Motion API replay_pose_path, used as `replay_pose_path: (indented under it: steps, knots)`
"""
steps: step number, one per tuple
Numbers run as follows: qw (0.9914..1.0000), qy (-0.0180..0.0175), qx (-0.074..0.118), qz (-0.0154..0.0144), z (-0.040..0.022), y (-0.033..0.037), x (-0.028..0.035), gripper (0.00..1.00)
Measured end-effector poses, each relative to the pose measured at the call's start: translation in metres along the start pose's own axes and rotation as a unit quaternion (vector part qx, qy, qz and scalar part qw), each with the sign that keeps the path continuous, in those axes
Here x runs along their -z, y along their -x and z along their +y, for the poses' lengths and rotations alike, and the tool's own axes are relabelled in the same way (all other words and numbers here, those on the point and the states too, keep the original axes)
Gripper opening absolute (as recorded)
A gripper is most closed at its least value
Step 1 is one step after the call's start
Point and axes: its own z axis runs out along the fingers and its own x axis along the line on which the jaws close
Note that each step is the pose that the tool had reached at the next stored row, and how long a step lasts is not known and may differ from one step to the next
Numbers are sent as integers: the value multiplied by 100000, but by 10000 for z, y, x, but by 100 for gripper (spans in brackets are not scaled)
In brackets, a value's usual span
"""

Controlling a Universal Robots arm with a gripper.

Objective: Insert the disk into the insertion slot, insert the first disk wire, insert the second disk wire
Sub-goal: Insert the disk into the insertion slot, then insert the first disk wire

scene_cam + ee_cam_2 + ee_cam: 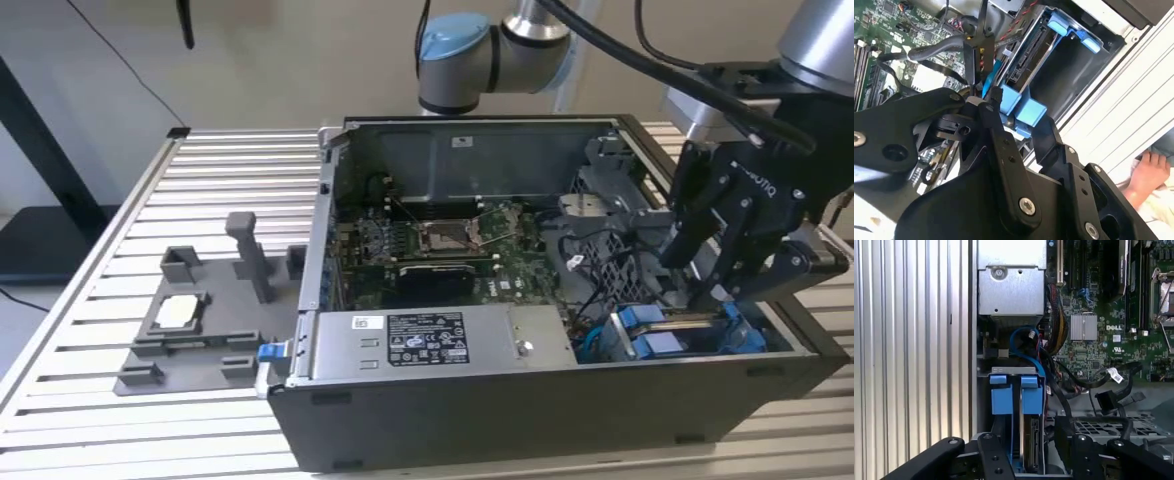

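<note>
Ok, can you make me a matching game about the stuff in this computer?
Things:
1 disk
2 motherboard
3 claw
4 power-supply box

Clues:
a black
b sits in the bay with blue tabs
c has a white sticker
d green

Pairs: 1-b, 2-d, 3-a, 4-c

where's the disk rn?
The disk stands on edge in the insertion slot, in the corner of the case on the exterior view's right, directly under the gripper.
</note>
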Motion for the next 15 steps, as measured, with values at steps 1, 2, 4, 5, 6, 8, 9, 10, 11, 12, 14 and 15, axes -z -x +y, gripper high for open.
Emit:
replay_pose_path:
  steps: [1, 2, 4, 5, 6, 8, 9, 10, 11, 12, 14, 15]
  knots:
    - [100000, -32, -2, 5, 2, 1, 29, 53]
    - [100000, -87, -2, 3, 3, 2, 56, 53]
    - [100000, -220, 2, -5, 5, 3, 107, 53]
    - [100000, -296, 2, -2, 6, 5, 132, 53]
    - [99999, -389, 4, -3, 7, 6, 155, 53]
    - [99998, -671, 5, -8, 9, 11, 193, 53]
    - [99996, -848, 5, -16, 10, 12, 208, 53]
    - [99994, -1060, 10, -26, 11, 15, 222, 53]
    - [99992, -1300, 10, -32, 12, 17, 233, 53]
    - [99988, -1556, 13, -58, 13, 19, 242, 53]
    - [99977, -2137, 20, -124, 15, 25, 255, 53]
    - [99969, -2496, 27, -153, 17, 29, 260, 53]
